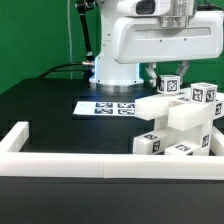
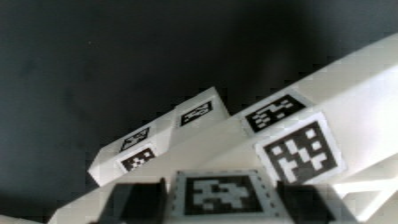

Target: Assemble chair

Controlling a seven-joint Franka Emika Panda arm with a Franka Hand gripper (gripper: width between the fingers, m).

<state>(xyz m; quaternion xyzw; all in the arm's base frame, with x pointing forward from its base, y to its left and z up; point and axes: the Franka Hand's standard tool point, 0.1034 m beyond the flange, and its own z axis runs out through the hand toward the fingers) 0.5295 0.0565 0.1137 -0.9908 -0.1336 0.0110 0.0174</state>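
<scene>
Above the chair [image 1: 185, 125], the hand [image 1: 170, 84] points down, clamped on a small tagged block.

The arm [image 1: 150, 40] is glossy white, with rounded, bulky housings and grey seams at the joints — black cables run behind its base. Its tool [image 1: 168, 75] is grey, below a white wrist block.

Light: bright, even, from above; white chair pieces [image 1: 180, 125] near overexposed.
Shadows: soft, faint on the black worktop [image 1: 50, 100].
Exterior sharpness: low resolution, edges soft.
Wrist sharpness: blurry; nearest tag [image 2: 221, 194] smeared, corners dim.
</scene>
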